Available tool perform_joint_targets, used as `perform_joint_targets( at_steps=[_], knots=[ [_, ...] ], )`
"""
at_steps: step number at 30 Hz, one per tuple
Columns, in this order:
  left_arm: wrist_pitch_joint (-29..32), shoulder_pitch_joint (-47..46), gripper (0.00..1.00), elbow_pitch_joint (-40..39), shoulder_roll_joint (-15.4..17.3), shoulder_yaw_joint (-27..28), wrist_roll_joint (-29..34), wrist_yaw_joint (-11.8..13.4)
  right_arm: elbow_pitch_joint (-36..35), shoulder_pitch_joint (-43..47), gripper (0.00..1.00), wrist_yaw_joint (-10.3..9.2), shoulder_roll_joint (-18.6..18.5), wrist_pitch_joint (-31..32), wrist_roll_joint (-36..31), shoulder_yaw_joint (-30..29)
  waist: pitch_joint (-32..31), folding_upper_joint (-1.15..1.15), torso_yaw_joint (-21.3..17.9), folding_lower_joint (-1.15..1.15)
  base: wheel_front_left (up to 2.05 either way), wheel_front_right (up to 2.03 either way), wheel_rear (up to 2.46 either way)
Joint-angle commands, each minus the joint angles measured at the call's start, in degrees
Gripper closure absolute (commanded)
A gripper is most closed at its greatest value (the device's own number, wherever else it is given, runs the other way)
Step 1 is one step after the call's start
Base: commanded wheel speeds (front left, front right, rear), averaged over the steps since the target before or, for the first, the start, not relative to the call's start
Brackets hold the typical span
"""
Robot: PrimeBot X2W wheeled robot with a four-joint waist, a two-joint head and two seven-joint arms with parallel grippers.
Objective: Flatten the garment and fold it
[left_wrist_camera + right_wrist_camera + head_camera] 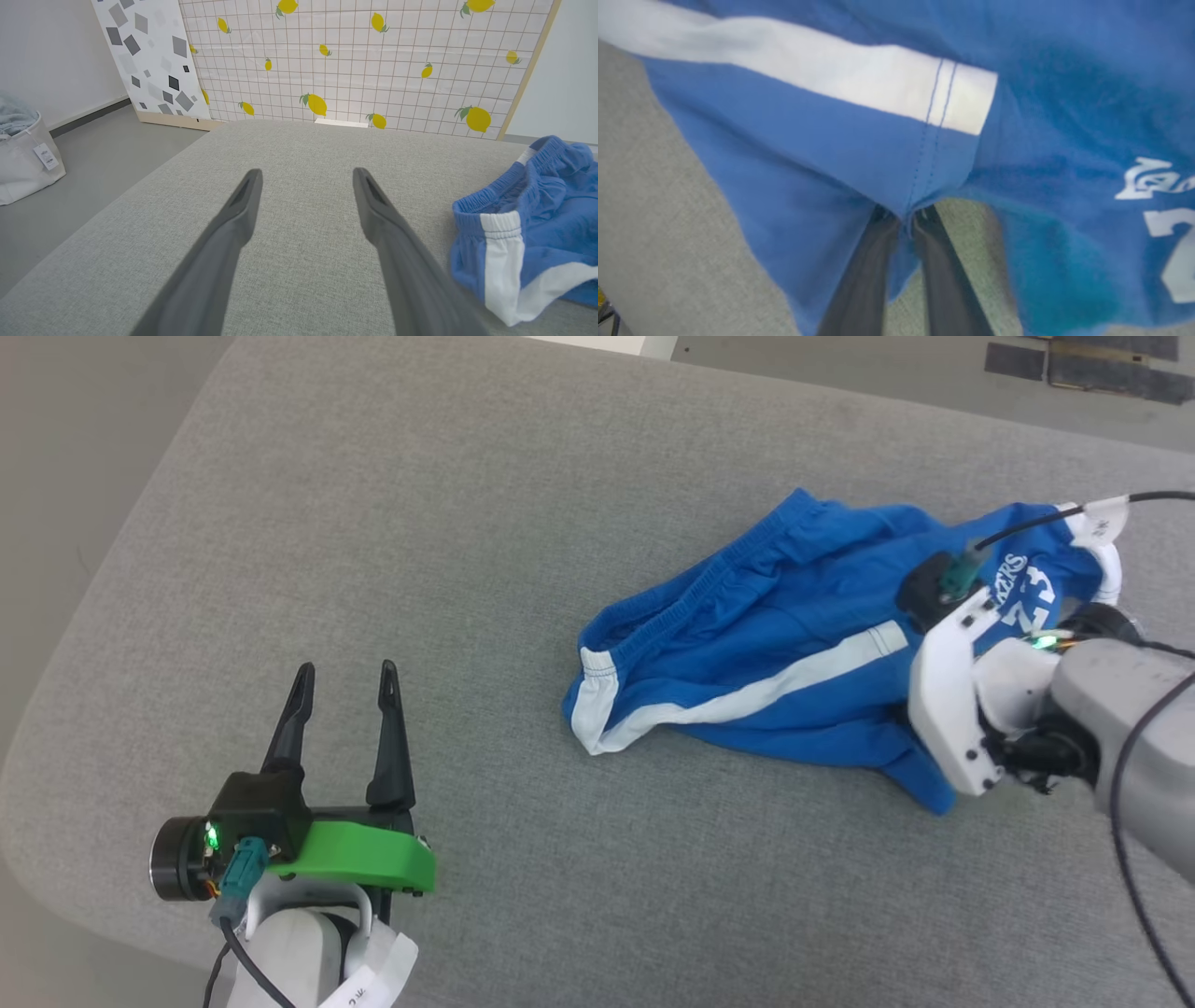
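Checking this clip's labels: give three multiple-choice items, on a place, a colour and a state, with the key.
1. Where on the cushion does the garment lie?
A. Right of the left gripper
B. Under it
C. Left of it
2. Its side stripe is:
A. yellow
B. white
C. red
3. The right gripper is:
A. open above the cushion
B. open beside the garment
C. shut on the garment
Key: 1 A: head view shows it to that gripper's right. 2 B: white band on blue. 3 C: it pinches a blue fold.
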Motion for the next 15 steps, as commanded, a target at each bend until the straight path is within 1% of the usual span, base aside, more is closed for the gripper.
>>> perform_joint_targets(
  at_steps=[1,3,4,7,10,15],
  knots=[
    [-0.22,-0.31,0.0,0.26,-0.24,0.24,0.11,0.12,-0.39,1.72,1.0,-0.09,0.89,-1.19,-0.67,1.14,-1.44,0.0,-1.33,0.0,0.0,0.0,0.0],
    [-0.22,0.12,0.0,0.41,-0.24,0.57,0.32,0.04,-1.82,1.04,1.0,-0.09,0.36,-3.72,-1.17,1.15,-2.6,0.0,-2.24,0.0,0.0,0.0,0.0],
    [-0.22,0.99,0.0,0.52,-0.24,1.16,0.72,-0.13,-5.16,0.33,1.0,-0.09,-1.41,-7.09,-3.28,1.16,-4.52,0.0,-3.71,0.0,0.0,0.0,0.0],
    [-0.22,2.05,0.0,0.56,-0.24,1.85,1.18,-0.29,-9.07,0.39,1.0,-0.09,-3.79,-10.5,-3.86,1.16,-6.23,0.0,-5.14,0.0,0.0,0.0,0.0],
    [-0.22,3.19,0.0,0.55,-0.24,2.72,1.65,-0.67,-12.67,0.44,1.0,-0.09,-7.45,-14.2,-7.17,1.17,-7.78,0.0,-6.65,0.0,0.0,0.0,0.0],
    [-0.22,4.94,0.0,0.44,-0.24,3.69,1.99,-1.06,-17.54,4.48,1.0,-0.09,-12.94,-17.75,-10.63,1.1,-9.61,0.0,-8.86,0.0,0.0,0.0,0.0]
  ],
)
